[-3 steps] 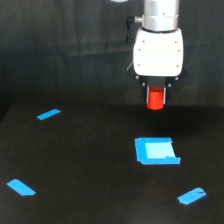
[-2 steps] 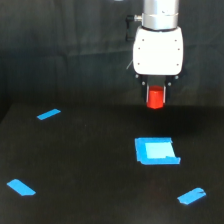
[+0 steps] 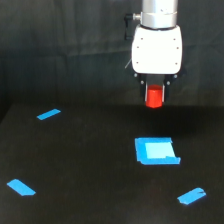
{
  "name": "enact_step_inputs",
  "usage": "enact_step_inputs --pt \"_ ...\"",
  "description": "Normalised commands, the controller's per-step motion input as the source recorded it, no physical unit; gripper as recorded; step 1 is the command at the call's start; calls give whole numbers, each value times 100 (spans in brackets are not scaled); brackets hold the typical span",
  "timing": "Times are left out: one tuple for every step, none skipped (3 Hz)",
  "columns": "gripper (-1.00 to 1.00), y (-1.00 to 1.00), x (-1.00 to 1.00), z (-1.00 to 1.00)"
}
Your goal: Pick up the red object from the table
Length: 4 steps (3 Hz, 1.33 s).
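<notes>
The red object (image 3: 154,97) is a small red stubby cylinder held between the fingers of my gripper (image 3: 155,95), below the white gripper body. It hangs in the air above the black table (image 3: 90,170), up and slightly behind the blue tape square (image 3: 156,150). The gripper is shut on it. The object's top is visible between the dark fingers.
Blue tape strips lie on the table: one at the exterior view's left back (image 3: 48,114), one at the left front (image 3: 21,187), one at the right front (image 3: 191,196). A dark curtain hangs behind the table.
The gripper with the red object has risen slightly; the tape marks have not moved.
</notes>
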Motion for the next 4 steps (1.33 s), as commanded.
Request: enact_step_inputs --pt "-98 -3 -5 1" --pt "-100 -11 -8 13" --pt "-100 -10 -16 14" --pt "-93 2 -7 12"
